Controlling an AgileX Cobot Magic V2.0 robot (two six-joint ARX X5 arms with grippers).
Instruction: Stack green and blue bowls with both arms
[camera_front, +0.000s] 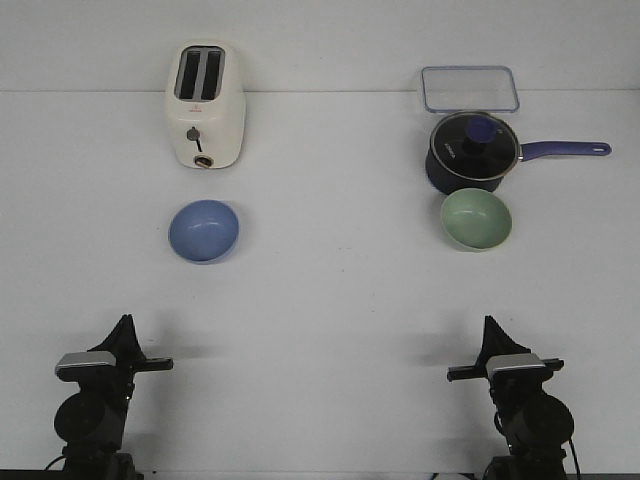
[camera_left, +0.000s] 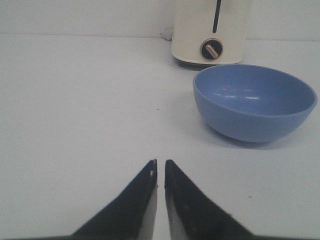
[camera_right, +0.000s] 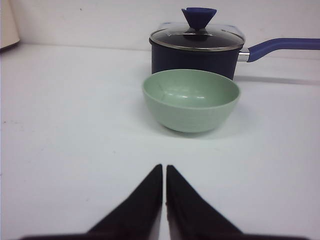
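Observation:
The periwinkle blue bowl (camera_front: 204, 230) sits upright on the white table left of centre, in front of the toaster; it also shows in the left wrist view (camera_left: 255, 102). The sage green bowl (camera_front: 476, 219) sits upright on the right, just in front of the saucepan; it also shows in the right wrist view (camera_right: 191, 100). My left gripper (camera_front: 124, 322) rests near the front left edge, shut and empty, well short of the blue bowl (camera_left: 160, 161). My right gripper (camera_front: 489, 322) rests near the front right edge, shut and empty, well short of the green bowl (camera_right: 164, 166).
A cream toaster (camera_front: 205, 104) stands at the back left. A dark navy saucepan (camera_front: 470, 152) with glass lid stands behind the green bowl, its handle (camera_front: 563, 149) pointing right. A clear lidded container (camera_front: 469, 88) lies at the back right.

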